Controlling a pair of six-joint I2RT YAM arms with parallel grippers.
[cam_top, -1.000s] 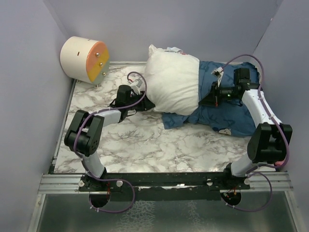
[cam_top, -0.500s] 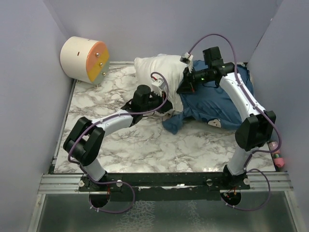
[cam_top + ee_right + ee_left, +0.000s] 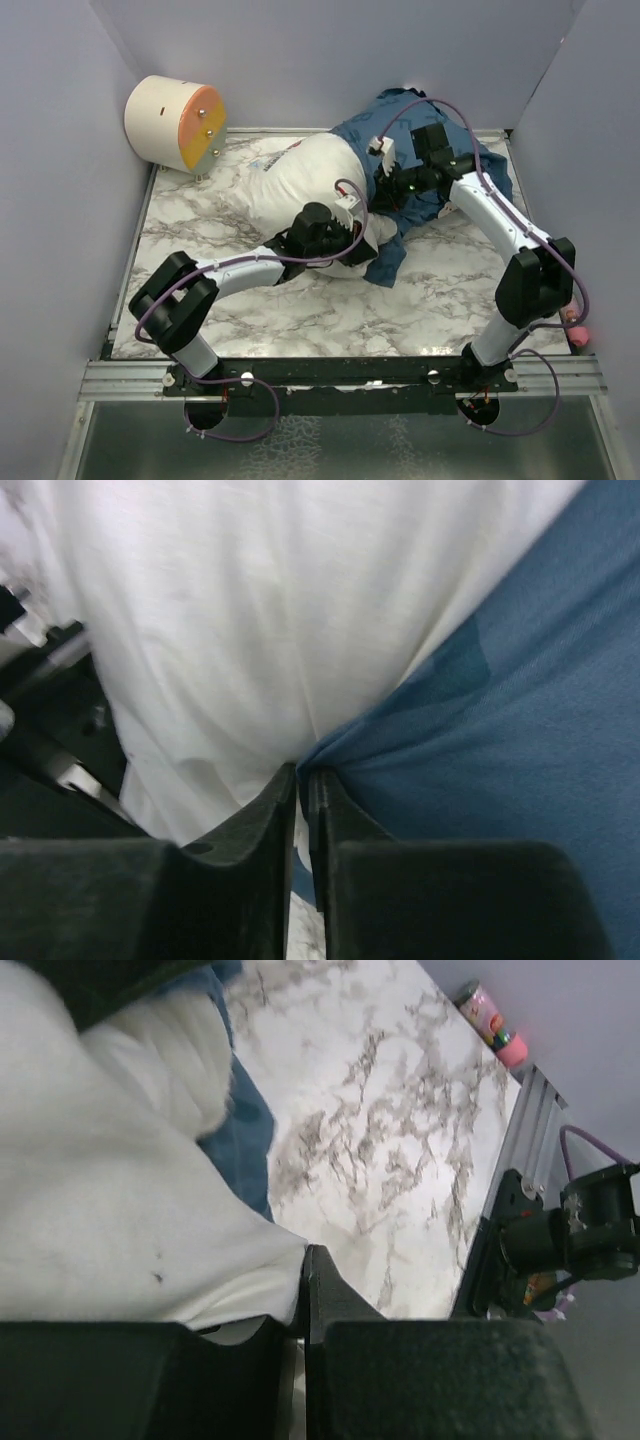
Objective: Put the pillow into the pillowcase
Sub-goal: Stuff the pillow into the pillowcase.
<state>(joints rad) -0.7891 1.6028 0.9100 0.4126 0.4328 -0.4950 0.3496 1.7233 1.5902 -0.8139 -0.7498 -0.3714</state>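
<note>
The white pillow [image 3: 295, 185] lies across the middle back of the marble table, its right end inside the blue pillowcase [image 3: 455, 150]. My left gripper [image 3: 362, 243] is at the pillow's near right corner. In the left wrist view it [image 3: 305, 1272] is shut on a pinch of the pillow [image 3: 110, 1220], with the pillowcase [image 3: 245, 1130] just beyond. My right gripper [image 3: 384, 192] is at the case's opening. In the right wrist view its jaws [image 3: 302, 775] are shut on the edge of the pillowcase [image 3: 520, 700], right beside the pillow [image 3: 250, 610].
A cream cylinder with an orange face [image 3: 173, 122] stands in the back left corner. A pink bottle [image 3: 575, 325] lies off the table's right edge and shows in the left wrist view [image 3: 490, 1025]. Grey walls close in on three sides. Bare marble [image 3: 300, 310] lies in front.
The left gripper shut on the pillow's near corner. Pillow and pillowcase shifted left, the pillow also toward the front. The right arm carried the case's edge up and left over the pillow.
</note>
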